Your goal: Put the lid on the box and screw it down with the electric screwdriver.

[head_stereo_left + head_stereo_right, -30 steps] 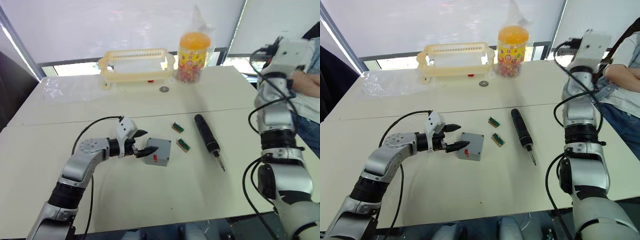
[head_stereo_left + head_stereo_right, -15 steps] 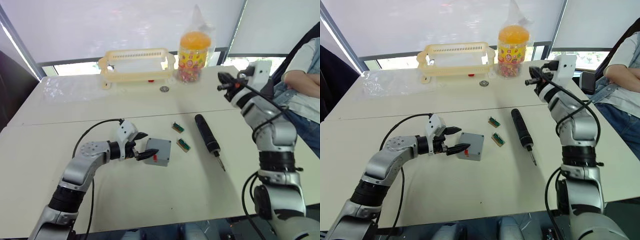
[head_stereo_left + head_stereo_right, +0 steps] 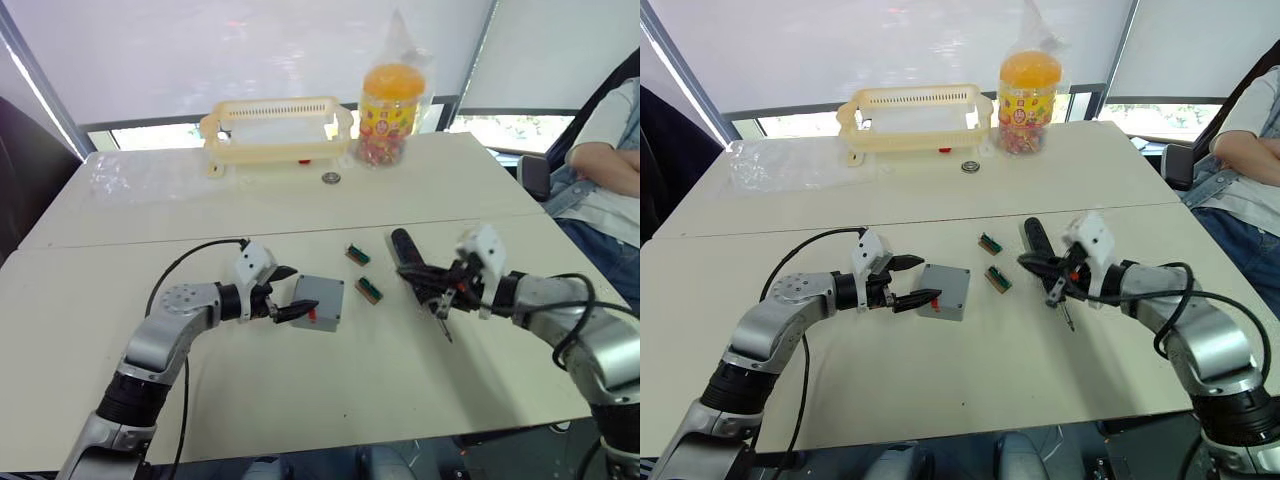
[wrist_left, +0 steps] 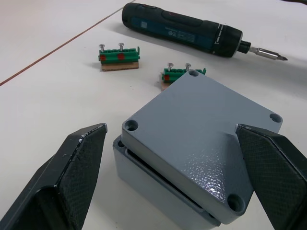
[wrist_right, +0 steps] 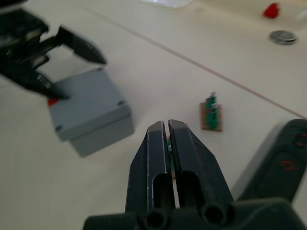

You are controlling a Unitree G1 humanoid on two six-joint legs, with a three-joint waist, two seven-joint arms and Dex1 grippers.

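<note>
Lid (image 4: 201, 124): flat grey square plate with corner screw holes, sat on top of the box, slightly askew, between my spread left fingers (image 4: 72, 167).
Box (image 4: 158, 187): small grey enclosure under the lid, resting on the table, a red mark on its side by my left fingertip.
Electric screwdriver (image 4: 187, 31): black pen-shaped tool lying flat beyond the box, metal bit bare; my closed right fingers (image 5: 165, 158) hovered just beside its body.

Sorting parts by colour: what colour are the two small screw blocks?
Green screw blocks with red dots; left wrist view.
</note>
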